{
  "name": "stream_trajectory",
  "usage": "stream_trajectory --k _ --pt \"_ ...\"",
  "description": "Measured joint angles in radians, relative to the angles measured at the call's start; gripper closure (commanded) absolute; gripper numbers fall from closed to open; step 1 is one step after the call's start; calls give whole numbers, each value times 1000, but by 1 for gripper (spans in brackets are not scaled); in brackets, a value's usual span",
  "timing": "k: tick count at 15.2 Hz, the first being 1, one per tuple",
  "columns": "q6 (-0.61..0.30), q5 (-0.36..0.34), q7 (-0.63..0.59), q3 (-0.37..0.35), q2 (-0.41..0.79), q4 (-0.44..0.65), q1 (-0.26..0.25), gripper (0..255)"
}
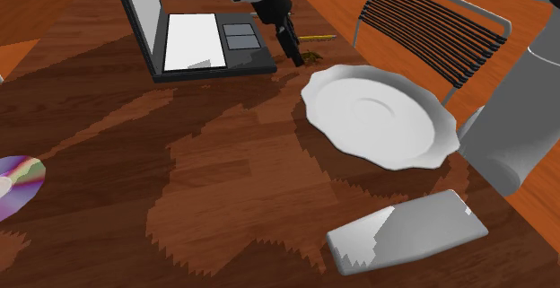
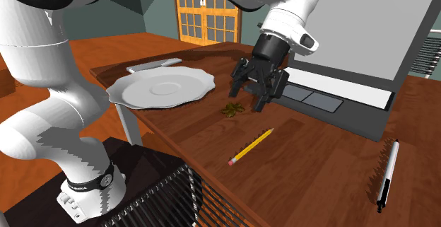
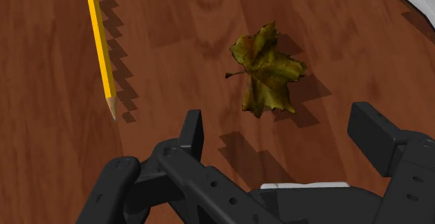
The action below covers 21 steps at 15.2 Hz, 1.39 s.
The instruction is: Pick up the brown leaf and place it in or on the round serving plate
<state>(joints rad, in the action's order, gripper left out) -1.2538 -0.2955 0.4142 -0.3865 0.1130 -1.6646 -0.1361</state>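
Note:
A small olive-brown leaf [image 3: 268, 69] lies flat on the wooden table, just ahead of my open gripper [image 3: 279, 121], whose two black fingers stand wide apart without touching it. In the shoulder view the leaf [image 1: 311, 56] sits beside the gripper [image 1: 293, 55], between the laptop and the plate. The round white serving plate [image 1: 377, 111] with a scalloped rim rests on the table close by. Seen from the second exterior view, the gripper [image 2: 247, 98] hovers just above the leaf [image 2: 232, 108], and the plate [image 2: 162, 88] lies to that view's left.
A yellow pencil [image 3: 100, 41] lies near the leaf. An open laptop [image 1: 193, 39] stands behind the gripper. A grey flat slab [image 1: 408, 231], a disc [image 1: 13, 186] and a pen [image 2: 386, 176] also lie on the table. A wire-backed chair [image 1: 431, 17] stands at the table's edge.

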Motion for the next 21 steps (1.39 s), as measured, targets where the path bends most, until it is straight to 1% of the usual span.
stream_trajectory --k 2,3,6,14,15,16,17,19,20,21 --pt "-1 0 0 0 -1 -1 0 0" --pt "-1 0 0 0 -1 -1 0 255" --pt "11 32 3 -4 -9 7 -3 255" --pt "7 1 2 -4 -3 13 -2 255" --pt "8 1 2 -4 -3 13 -2 0" --pt "7 1 2 -4 -3 13 -2 0" --pt "-35 32 34 4 -57 -38 16 0" --pt "-192 151 172 51 -242 -193 63 0" --pt "-263 211 245 84 -330 -271 74 0" --pt "-306 241 285 105 -377 -316 76 0"
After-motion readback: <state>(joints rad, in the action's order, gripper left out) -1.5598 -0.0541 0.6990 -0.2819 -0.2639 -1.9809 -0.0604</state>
